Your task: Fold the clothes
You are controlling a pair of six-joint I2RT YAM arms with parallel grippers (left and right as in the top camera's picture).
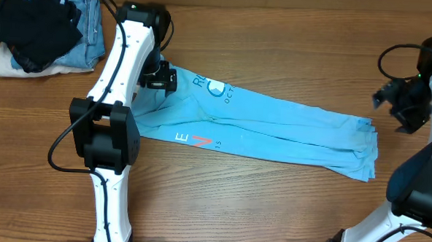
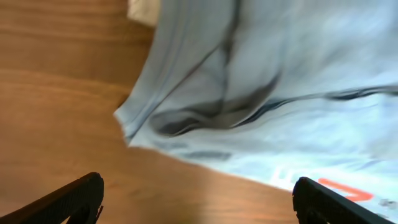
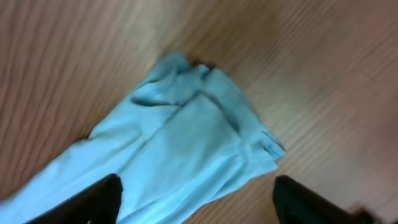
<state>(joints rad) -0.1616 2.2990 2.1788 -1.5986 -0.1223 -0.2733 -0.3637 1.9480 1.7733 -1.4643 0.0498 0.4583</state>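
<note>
T-shirt [image 1: 274, 127] lies folded into a long band across the table [image 1: 270, 211]; left fingers [image 2: 68, 199] and right fingers [image 3: 93, 199] stand apart, empty; crosswise folds seem left.

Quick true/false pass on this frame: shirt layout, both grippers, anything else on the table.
1. The left gripper is open, close to the printed end of the T-shirt. True.
2. The right gripper is open too, with the T-shirt's other end below it. True.
3. The T-shirt is folded into a compact square. False: it lies as a long narrow band across the table.
4. The T-shirt is the only cloth on the table. False: a black garment sits on jeans at one corner, apart from the T-shirt.
5. Red lettering shows on the T-shirt. True.
</note>
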